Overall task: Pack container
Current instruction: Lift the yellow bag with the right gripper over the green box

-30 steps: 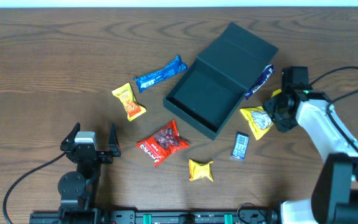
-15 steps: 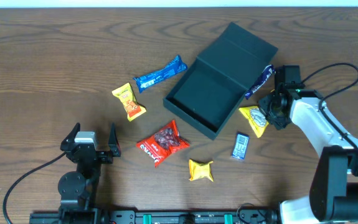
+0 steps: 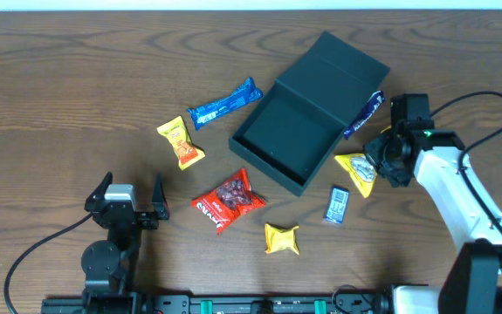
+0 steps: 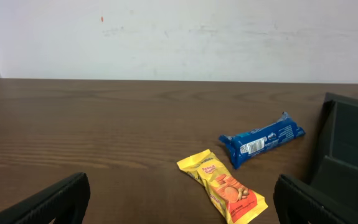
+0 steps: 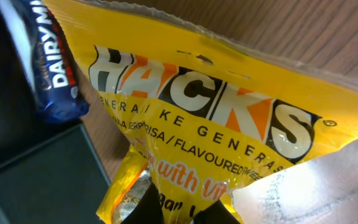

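Well, the table [image 3: 58, 70] is dark brown wood w/ wavy grain. Only the L wrist view shows the room: a plain white wall [image 4: 179, 37] behind the far edge, w/ one tiny red dot.

From overhead the container [image 3: 307, 122] sits mid-table, a bit toward the R edge, turned cornerwise. Its lid flap is open toward the far R corner.

The L gripper [image 3: 132, 180] is by the near edge on the L side, fingers spread wide. The R gripper [image 3: 374, 164] is just R of the container, pinching a yellow bag [image 3: 355, 174].

Only the R wrist view lets one read that bag: "HACKS" in big letters. It also shows a dark blue Dairy Milk bar [image 5: 54, 74] against the container's side.

The L wrist view sees just a blue packet [image 4: 263, 140], a yellow-orange packet [image 4: 225, 186] & a bit of the container.

A red packet [image 3: 227, 199], a small yellow sweet [image 3: 281, 238] & a small blue packet [image 3: 337, 206], all toward the near edge, show overhead only.
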Available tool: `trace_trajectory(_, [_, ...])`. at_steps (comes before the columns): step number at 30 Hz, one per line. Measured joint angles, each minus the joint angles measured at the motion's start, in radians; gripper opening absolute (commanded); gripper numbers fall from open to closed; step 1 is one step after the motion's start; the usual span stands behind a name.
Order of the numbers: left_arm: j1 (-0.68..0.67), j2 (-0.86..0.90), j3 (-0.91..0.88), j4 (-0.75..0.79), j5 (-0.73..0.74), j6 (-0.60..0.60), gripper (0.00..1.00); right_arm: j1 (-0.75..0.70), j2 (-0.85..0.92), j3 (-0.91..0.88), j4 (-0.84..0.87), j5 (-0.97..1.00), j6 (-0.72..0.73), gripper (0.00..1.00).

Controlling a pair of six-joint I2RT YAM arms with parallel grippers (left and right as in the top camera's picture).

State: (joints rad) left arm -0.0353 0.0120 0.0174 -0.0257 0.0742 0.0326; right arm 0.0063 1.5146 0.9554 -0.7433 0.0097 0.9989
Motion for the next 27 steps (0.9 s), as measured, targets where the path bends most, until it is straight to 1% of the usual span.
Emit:
trace_trajectory(7, [0.0,0.0,0.0,0.0,0.0,0.0,0.95,0.047,-0.006,0.0,-0.019,-0.019,-0.042,0.02])
trace_trajectory(11, [0.0,0.0,0.0,0.0,0.0,0.0,0.95,0.087,-0.015,0.02,-0.077,-0.022,-0.047,0.02])
trace_trajectory(15, [0.0,0.0,0.0,0.0,0.0,0.0,0.95,0.122,-0.041,0.086,-0.146,-0.025,-0.054,0.04])
trace_trajectory(21, [0.0,0.0,0.0,0.0,0.0,0.0,0.95,0.175,-0.087,0.208,-0.26,-0.026,-0.061,0.02])
trace_trajectory(25, [0.0,0.0,0.0,0.0,0.0,0.0,0.95,0.245,-0.089,0.278,-0.267,-0.028,-0.061,0.04])
trace_trajectory(27, [0.0,0.0,0.0,0.0,0.0,0.0,0.95,0.281,-0.09,0.302,-0.256,-0.03,-0.057,0.06])
